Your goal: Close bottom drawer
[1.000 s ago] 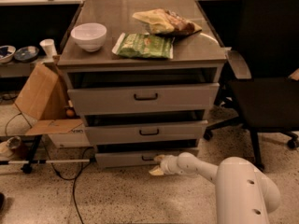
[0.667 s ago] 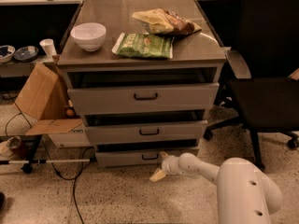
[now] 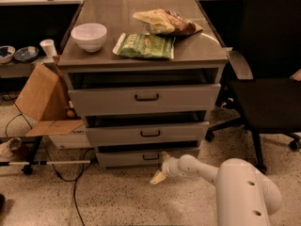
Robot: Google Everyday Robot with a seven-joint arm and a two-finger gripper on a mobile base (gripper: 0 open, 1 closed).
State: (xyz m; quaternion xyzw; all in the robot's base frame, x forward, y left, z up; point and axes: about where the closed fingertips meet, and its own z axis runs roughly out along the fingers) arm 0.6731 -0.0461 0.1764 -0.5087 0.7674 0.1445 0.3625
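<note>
The grey metal cabinet [image 3: 75,60] has three drawers. The bottom drawer [image 3: 122,158] is the lowest, with the shortest front and a small dark handle [image 3: 150,157]. A dark gap shows above its front panel, as with the two drawers above. My gripper [image 3: 161,166] is at floor level just in front of the bottom drawer's right half, right of the handle. Its cream fingers are spread: one finger [image 3: 165,155] is up by the drawer front, the other points down at the floor. It holds nothing. My white arm [image 3: 244,187] reaches in from the lower right.
On the cabinet top lie a white bowl [image 3: 89,36], a green snack bag [image 3: 144,46] and a brown-yellow bag [image 3: 164,22]. A black office chair [image 3: 268,93] stands right of the cabinet. A cardboard box [image 3: 40,100], cables and a pole [image 3: 47,163] lie to the left.
My gripper has opened slightly wider in front of the bottom drawer, with its lower finger now pointing at the floor. The drawers look unchanged.
</note>
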